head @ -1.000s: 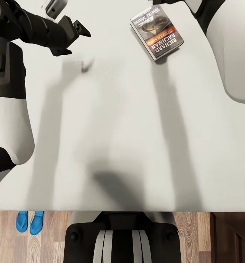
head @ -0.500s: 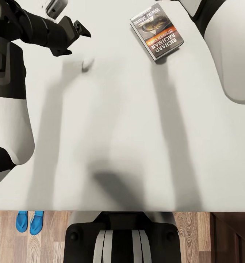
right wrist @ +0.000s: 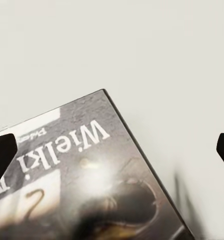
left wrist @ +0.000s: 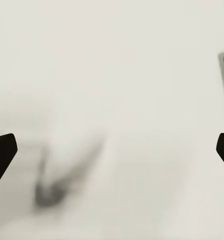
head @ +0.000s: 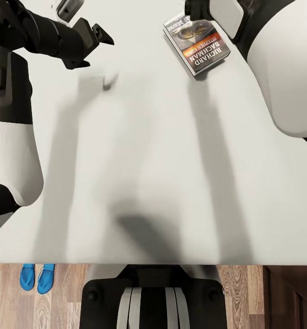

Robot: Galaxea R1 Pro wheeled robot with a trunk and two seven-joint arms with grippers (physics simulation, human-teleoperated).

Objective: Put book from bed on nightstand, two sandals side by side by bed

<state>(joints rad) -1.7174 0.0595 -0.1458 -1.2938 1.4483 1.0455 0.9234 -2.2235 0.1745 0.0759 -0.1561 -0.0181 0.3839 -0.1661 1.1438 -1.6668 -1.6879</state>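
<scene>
The book [head: 196, 43], dark-covered with orange-white lettering, lies flat on the light grey mattress of the bed [head: 153, 151] at the far right. My right gripper [head: 196, 10] hovers over its far end. In the right wrist view the right gripper [right wrist: 112, 150] is open, its fingertips [right wrist: 1, 152] wide apart above the book [right wrist: 91, 180] and apart from it. My left gripper [head: 100, 54] hangs open over bare mattress at the far left, and in the left wrist view this gripper [left wrist: 112, 150] holds nothing. Two blue sandals [head: 36, 277] lie side by side on the floor by the bed's near edge.
Brown wood-plank floor [head: 66, 297] runs along the bed's near edge, where my base [head: 153, 297] stands. A dark brown wooden nightstand [head: 290, 297] sits at the near right corner. A grey-white object [head: 68, 8] shows at the far left edge of the mattress.
My right arm has swung left, and its gripper has come in over the book's far end. The left arm, book and sandals have stayed put.
</scene>
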